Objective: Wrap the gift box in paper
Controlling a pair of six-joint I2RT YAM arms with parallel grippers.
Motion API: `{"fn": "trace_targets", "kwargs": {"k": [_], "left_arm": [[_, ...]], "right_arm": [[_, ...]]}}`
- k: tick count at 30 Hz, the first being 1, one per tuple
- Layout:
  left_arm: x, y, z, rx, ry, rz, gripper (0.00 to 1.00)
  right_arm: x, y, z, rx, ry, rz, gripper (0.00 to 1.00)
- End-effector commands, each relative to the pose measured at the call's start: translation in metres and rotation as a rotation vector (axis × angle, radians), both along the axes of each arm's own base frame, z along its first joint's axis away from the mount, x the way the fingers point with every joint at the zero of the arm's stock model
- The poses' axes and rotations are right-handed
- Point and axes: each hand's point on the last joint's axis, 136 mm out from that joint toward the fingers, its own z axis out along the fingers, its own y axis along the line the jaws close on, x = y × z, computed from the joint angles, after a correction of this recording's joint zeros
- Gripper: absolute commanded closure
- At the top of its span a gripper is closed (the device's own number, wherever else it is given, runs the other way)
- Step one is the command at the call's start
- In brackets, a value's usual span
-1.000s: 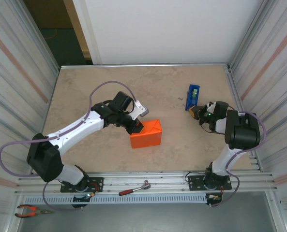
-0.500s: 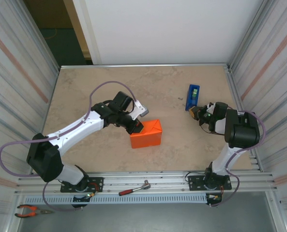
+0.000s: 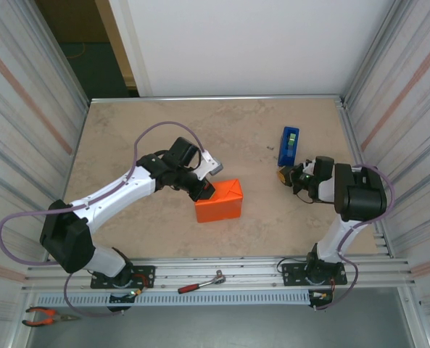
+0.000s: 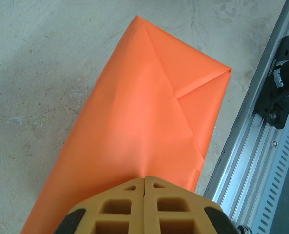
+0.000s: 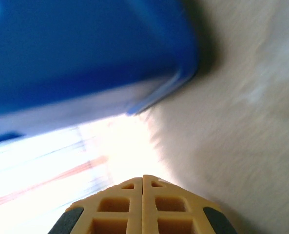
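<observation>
the wrap looks far along. the gift box [image 3: 222, 204] sits near the middle of the table [image 3: 142, 130], a little toward the near edge, with the orange paper [image 4: 149, 107] already folded round it. the left wrist view shows a triangular flap creased down at the end away from the fingertips, lying flat, with no tape on it that i can see.

the left gripper [image 3: 204, 191] has its jaws pressed together. its tips rest on the far left corner of the parcel, and i judge it is pinning the paper down rather than pinching it.

the right gripper [image 3: 283, 175] is off to the right, just on the near side of the blue tape dispenser [image 3: 288, 145], jaws also closed tight. its own camera shows the dispenser's body close above the fingertips and a pale blurred patch between, so i cannot tell whether a strip of tape is caught there.

the step in hand looks like fetching tape to seal the fold. next, the right arm needs to bring a strip left to the flap and smooth it down without nudging the light parcel.
</observation>
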Motion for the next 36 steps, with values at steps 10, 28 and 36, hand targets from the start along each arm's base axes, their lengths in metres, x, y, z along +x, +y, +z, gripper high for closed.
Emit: {"fn": "trace_targets", "kwargs": {"k": [10,28,36], "left_arm": [[-0.030,0.027,-0.062,0.214,0.151,-0.018,1.00],[-0.031,0.026,-0.062,0.212,0.155,-0.021,1.00],[-0.031,0.025,-0.062,0.212,0.157,-0.022,1.00]], "right_arm": [[-0.024,0.050,0.114,-0.069,-0.126,0.182,1.00],[-0.115,0.166,0.196,-0.068,-0.191,0.330,1.00],[-0.137,0.179,0.191,-0.070,-0.162,0.313,1.00]]}}
